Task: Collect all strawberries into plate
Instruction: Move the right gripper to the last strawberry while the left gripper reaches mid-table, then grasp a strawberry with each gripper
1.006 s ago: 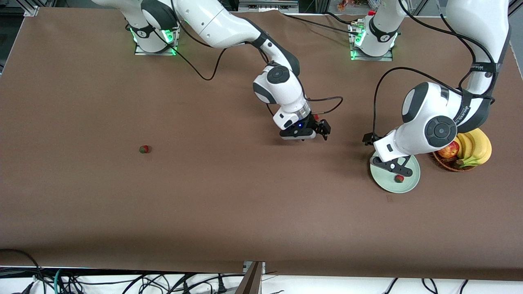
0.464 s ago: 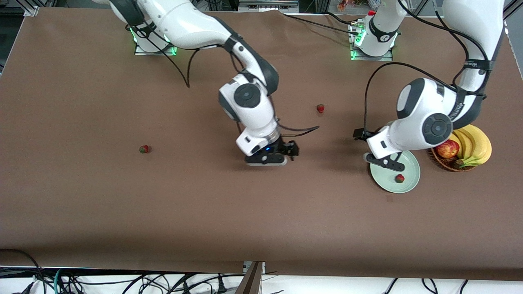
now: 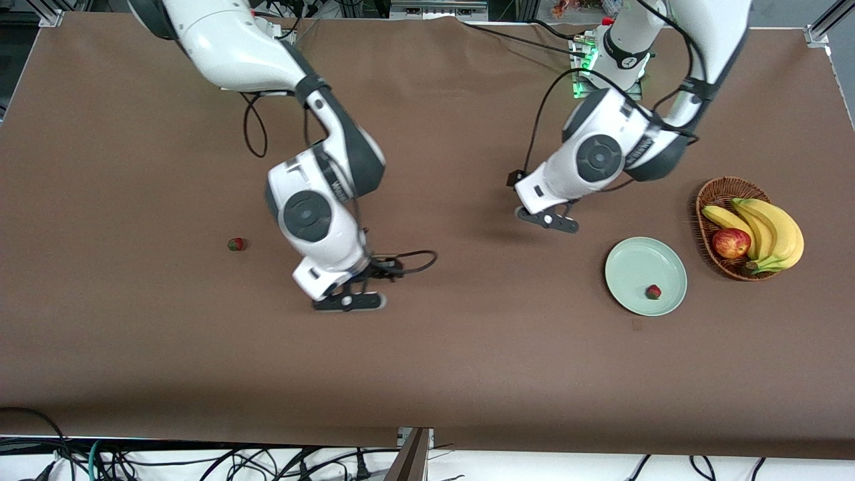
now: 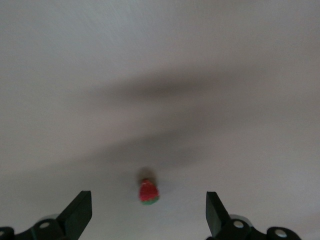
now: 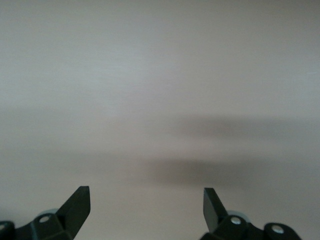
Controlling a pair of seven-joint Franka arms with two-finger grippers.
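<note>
One strawberry (image 3: 653, 291) lies in the pale green plate (image 3: 634, 267). A second strawberry (image 3: 235, 244) rests on the bare table toward the right arm's end. The left wrist view shows another strawberry (image 4: 148, 191) on the table below my left gripper (image 4: 147, 199), whose jaws are open with a wide gap either side of it. In the front view the left arm hides that berry, and the left gripper (image 3: 548, 220) hangs mid-table. My right gripper (image 3: 349, 302) is open and empty over bare table, apart from the second strawberry; the right wrist view shows only its fingertips (image 5: 80, 197) and tabletop.
A brown wicker basket (image 3: 709, 194) with bananas (image 3: 768, 224) and a red-yellow apple (image 3: 731, 242) stands beside the plate at the left arm's end. Loose black cables hang from both wrists.
My left gripper left the plate and swung to the mid-table strawberry. My right gripper drew away from that berry toward the right arm's end. The berry in the plate stayed put.
</note>
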